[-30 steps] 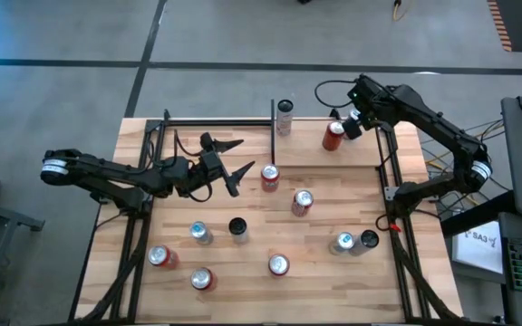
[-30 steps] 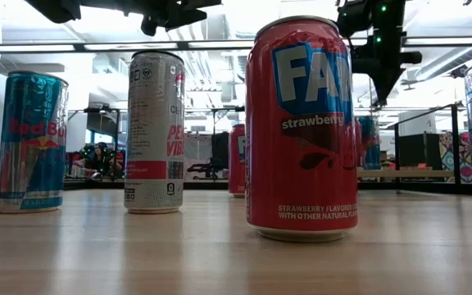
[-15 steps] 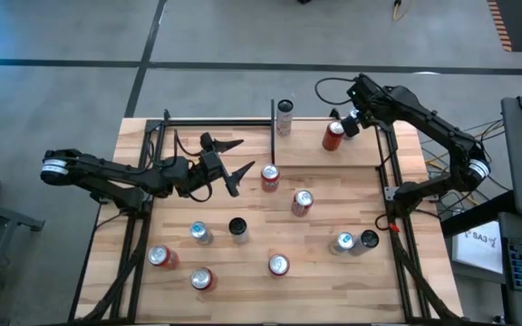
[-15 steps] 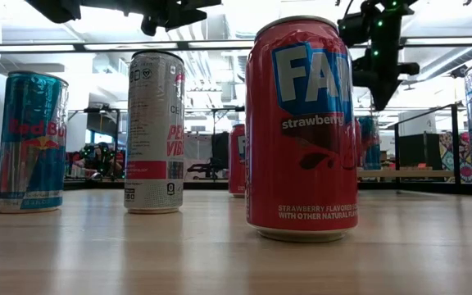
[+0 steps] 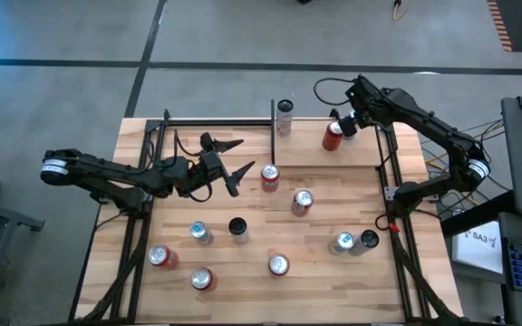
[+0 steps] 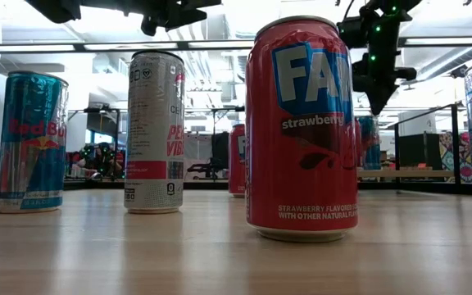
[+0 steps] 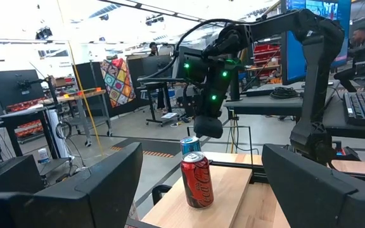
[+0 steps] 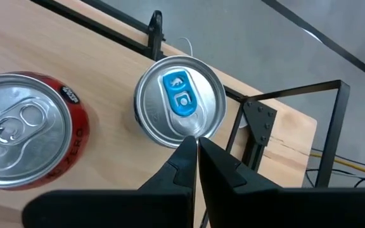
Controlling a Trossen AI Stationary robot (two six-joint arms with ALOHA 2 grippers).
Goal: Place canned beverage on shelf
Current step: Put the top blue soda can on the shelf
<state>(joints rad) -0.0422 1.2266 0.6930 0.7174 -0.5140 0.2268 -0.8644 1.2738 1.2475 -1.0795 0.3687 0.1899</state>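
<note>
Right gripper (image 8: pixel 195 147) clenched empty above blue-tabbed can (image 8: pixel 180 101) on shelf (image 5: pixel 356 154), left gripper (image 5: pixel 229 161) released

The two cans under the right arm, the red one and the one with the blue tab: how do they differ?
The red Coca-Cola Zero can has a plain silver tab; the blue-tab can has a bright blue one. The red can looks wider across its top than the blue-tab can. In the left wrist view, the red can stands nearer, with the blue-tab can partly hidden behind it. The right gripper, fingers shut, hangs over the blue-tab can's rim, not the red can. Both stand upright on the shelf.
</note>
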